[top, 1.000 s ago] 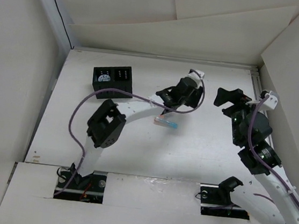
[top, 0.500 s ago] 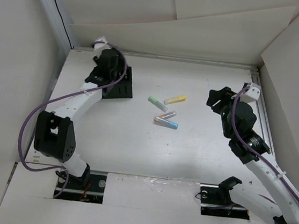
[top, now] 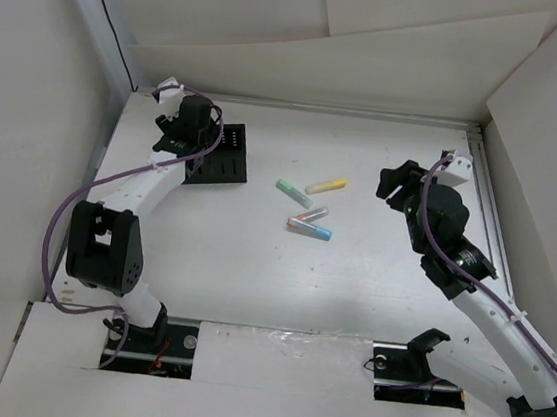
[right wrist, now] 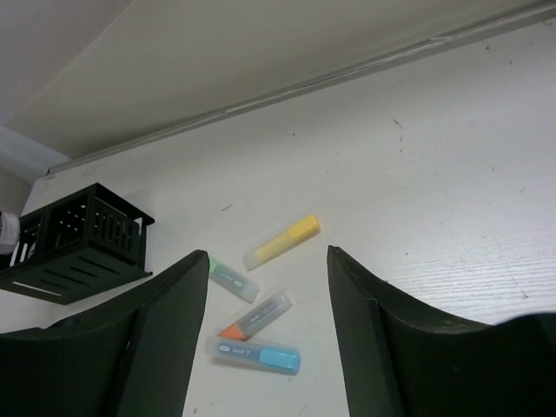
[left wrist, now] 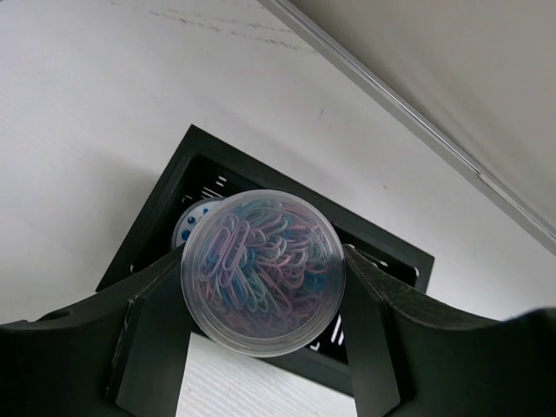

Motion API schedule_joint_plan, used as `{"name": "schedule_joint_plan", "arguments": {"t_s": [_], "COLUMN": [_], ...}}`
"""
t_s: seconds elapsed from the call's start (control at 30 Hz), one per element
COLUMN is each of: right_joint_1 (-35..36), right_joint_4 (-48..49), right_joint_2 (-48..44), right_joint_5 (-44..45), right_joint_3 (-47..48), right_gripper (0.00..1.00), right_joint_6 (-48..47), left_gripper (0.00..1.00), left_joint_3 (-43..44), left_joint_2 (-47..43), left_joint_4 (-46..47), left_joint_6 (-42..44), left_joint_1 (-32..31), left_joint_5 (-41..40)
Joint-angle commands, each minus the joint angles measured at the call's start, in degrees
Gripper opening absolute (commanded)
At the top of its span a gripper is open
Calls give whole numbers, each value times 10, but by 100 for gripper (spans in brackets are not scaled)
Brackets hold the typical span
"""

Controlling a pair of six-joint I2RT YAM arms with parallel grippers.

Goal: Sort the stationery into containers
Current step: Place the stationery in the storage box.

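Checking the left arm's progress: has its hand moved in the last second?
Yes. The left hand went from near the blue-capped marker leftward to over the black organizer, gripping a paper-clip tub.

No wording can be read anywhere in these views. The blue-ended marker (right wrist: 254, 354) and the green-ended marker (right wrist: 233, 279) each carry small dark print on the clear barrel, too small to make out.

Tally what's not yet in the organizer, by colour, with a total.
Yellow marker: 1
Green marker: 1
Grey marker, orange end: 1
Blue-ended clear marker: 1
Paper-clip tub, in left gripper: 1
Total: 5
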Motion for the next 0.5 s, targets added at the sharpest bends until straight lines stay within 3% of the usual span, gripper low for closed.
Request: {"name": "schedule_joint_plan", "arguments": {"t_s": [0.0, 0.47], "right_joint_1": [0, 0], "right_joint_4": [27, 32], "right_joint_2": [-4, 7], "right_joint_5": [-6, -17], "right_joint_3": [16, 22], "right_gripper": [63, 64], "right_joint_6": [-3, -8], "left_gripper": [48, 51], "left_joint_3": [40, 90], "left_joint_2": [20, 75], "left_joint_4": [-9, -37], "left_joint_6": [2, 20], "left_joint_1": [2, 2], "left_joint_5": [-50, -76]}}
